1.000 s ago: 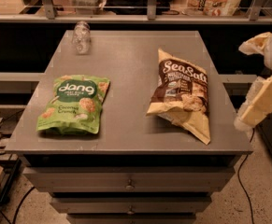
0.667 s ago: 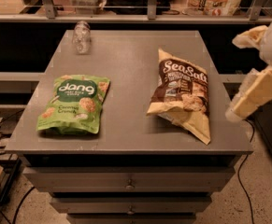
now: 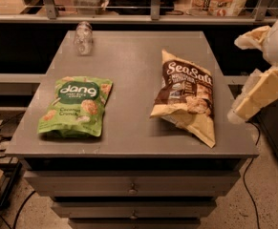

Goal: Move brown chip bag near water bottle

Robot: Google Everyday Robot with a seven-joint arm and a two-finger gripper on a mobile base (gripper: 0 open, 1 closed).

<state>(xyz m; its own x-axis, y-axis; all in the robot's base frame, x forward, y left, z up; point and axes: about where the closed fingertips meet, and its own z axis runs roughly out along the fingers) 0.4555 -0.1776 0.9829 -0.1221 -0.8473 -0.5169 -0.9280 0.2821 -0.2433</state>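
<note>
Hovering claw (image 3: 235, 79) beside "Sea Salt" bag (image 3: 186, 95)

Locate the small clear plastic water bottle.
The clear water bottle sits at the grey table's far left corner, beyond the green dang pouch; the gripper hangs past the right edge.

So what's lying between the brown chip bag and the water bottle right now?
Only bare tabletop, per the camera view; the green pouch sits off that line. The gripper hangs open beyond the table's right edge.
</note>
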